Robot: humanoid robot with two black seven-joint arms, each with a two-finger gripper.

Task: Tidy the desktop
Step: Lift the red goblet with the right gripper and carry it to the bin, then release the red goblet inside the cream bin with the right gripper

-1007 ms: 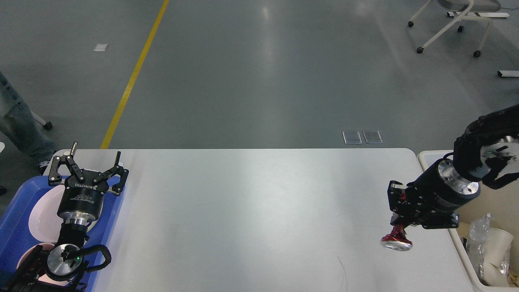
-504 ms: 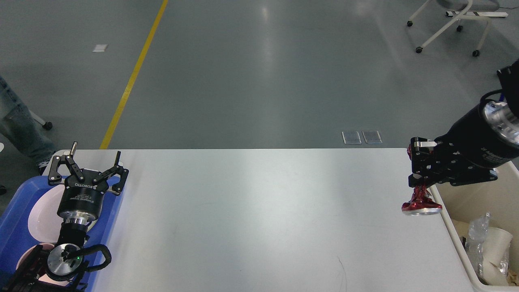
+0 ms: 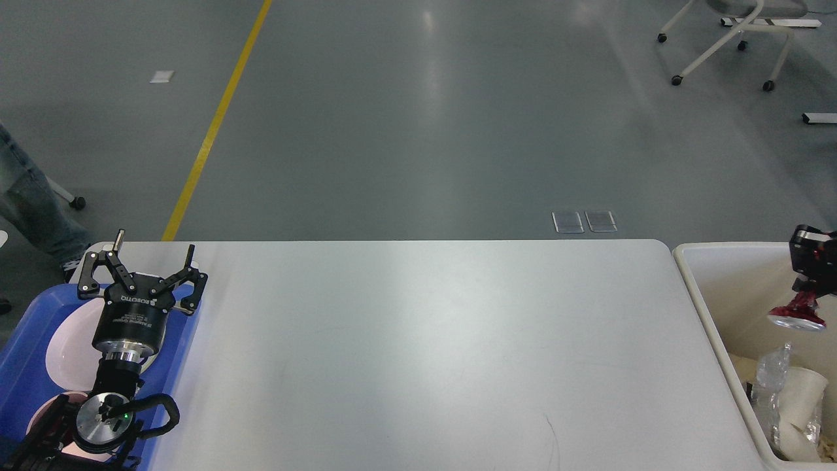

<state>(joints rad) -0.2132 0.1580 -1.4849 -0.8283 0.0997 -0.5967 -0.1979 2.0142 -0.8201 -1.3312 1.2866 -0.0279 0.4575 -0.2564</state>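
Note:
The white desktop [image 3: 418, 340] fills the middle of the head view. At the far right edge my right gripper [image 3: 809, 288] hangs over the cream bin [image 3: 700, 288], shut on a crushed red can [image 3: 796, 315] whose silver end faces down. Most of that arm is out of view. My left gripper [image 3: 147, 258] stands open above the blue tray [image 3: 26, 347] at the left, with nothing between its fingers.
The cream bin holds a crumpled clear plastic bottle [image 3: 771, 373] and a white paper cup [image 3: 801, 392]. White and pink dishes [image 3: 68, 347] lie in the blue tray. A person's leg [image 3: 33, 203] stands at the far left, a wheeled chair [image 3: 726, 39] at the back right.
My right gripper has carried the red can rightward, from above the desktop's right part, past its edge, to over the cream bin. The left arm has not moved.

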